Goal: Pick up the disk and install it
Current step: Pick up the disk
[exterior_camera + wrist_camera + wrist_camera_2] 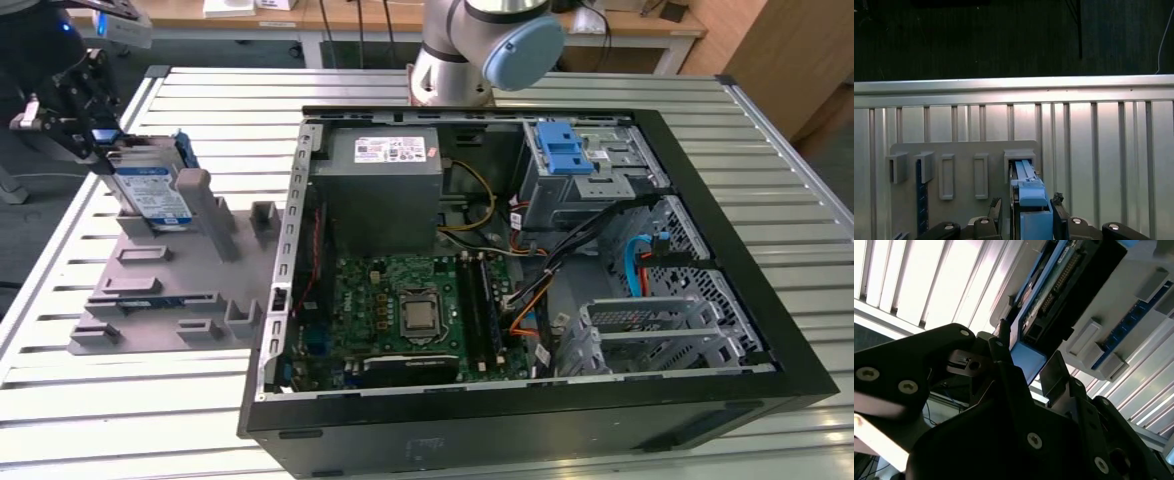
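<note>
Black gripper [1027, 204] straddles blue-framed silver disk [144, 190] — held vert. in grey slotted holder [160, 290] for edge access; clamped? can't tell.

On the exterior view's left of the desk [774, 150], the grey slotted holder [160, 290] has upright posts just beside the disk [150, 190], which stands tilted in a slot. The way above it is open, save for the pincer [104, 148] at its top edge. The case [534, 420] lies open upward. Inside, the power supply box [380, 190] fills the far left, and cables [587, 235] cross near the drive bay's blue latch bracket [563, 150] at far right. The arm's base [461, 70] stands behind the case.
</note>
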Available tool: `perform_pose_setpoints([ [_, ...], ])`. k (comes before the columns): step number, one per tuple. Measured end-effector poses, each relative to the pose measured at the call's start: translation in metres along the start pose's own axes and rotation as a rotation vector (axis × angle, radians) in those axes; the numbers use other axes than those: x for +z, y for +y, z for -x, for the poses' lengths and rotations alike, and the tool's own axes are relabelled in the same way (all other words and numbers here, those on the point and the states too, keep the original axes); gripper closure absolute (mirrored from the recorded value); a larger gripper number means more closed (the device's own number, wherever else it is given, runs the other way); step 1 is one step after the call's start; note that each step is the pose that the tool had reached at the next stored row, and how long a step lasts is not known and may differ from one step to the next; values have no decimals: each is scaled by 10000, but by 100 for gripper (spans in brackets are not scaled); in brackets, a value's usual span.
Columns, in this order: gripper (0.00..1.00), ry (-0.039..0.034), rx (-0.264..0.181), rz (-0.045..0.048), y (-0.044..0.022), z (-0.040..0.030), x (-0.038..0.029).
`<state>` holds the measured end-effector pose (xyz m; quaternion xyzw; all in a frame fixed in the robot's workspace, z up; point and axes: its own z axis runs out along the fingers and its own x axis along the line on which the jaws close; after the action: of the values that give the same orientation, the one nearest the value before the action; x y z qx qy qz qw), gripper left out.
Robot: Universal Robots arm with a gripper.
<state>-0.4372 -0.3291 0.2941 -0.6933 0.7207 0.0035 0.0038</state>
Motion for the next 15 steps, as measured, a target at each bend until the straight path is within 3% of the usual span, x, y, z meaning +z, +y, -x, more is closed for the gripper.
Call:
perform_pose_setpoints([
  [7, 49, 1, 0, 2, 0, 0, 32],
  [9, 51, 0, 0, 0, 0, 0, 33],
  [10, 58, -1, 0, 0, 0, 0, 34],
  [15, 59, 1, 0, 1, 0, 0, 34],
])
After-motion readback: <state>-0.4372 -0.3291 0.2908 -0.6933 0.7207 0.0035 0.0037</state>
